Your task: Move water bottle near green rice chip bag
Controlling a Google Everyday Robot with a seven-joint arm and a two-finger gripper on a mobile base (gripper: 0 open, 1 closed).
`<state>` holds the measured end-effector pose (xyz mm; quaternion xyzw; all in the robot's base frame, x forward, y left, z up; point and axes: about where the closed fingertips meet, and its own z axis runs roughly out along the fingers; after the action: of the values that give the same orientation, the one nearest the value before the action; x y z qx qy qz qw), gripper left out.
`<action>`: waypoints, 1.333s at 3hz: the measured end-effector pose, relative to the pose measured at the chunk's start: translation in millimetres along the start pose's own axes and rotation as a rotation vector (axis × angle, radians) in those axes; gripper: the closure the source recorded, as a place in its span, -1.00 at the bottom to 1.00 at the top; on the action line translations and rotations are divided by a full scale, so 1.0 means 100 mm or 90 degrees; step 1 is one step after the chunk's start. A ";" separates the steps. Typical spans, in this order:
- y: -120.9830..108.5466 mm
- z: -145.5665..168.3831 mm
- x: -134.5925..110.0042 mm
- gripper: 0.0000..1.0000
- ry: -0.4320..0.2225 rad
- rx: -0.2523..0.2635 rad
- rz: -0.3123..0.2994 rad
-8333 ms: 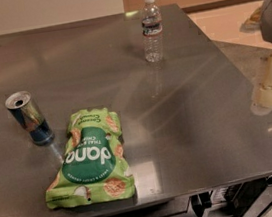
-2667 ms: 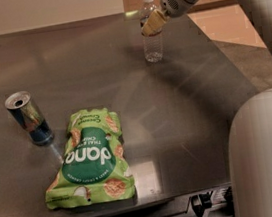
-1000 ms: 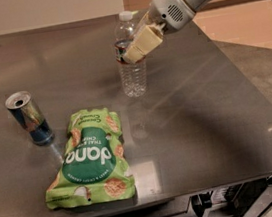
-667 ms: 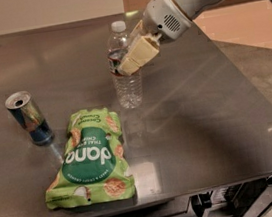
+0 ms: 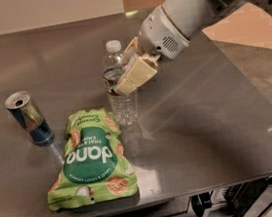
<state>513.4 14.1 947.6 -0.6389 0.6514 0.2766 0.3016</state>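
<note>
The water bottle (image 5: 119, 85) is clear and ribbed, with a white cap and a dark label band. It stands upright on the grey table, just past the top right corner of the green rice chip bag (image 5: 90, 159). The bag lies flat at the front left of the table. My gripper (image 5: 130, 74) reaches in from the upper right and is shut on the bottle at its label band. One tan finger (image 5: 136, 75) crosses the bottle's front; the other is hidden behind it.
A blue and silver drink can (image 5: 29, 118) stands upright left of the bag. The table's front edge (image 5: 188, 194) runs close below the bag. The right edge (image 5: 255, 93) drops off to the floor. My arm spans the upper right.
My gripper has carried the bottle from the far side of the table toward the front left, down to the bag's top right corner. The can has not moved; the bag has shifted slightly.
</note>
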 end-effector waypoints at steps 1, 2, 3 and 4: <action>0.07 0.08 0.07 1.00 -0.008 -0.010 -0.015; 0.10 0.13 0.14 1.00 -0.013 -0.018 -0.019; 0.10 0.17 0.20 0.66 -0.007 -0.020 -0.018; 0.09 0.16 0.23 0.20 -0.005 -0.018 -0.019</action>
<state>504.7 11.1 919.5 -0.6515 0.6370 0.2836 0.2990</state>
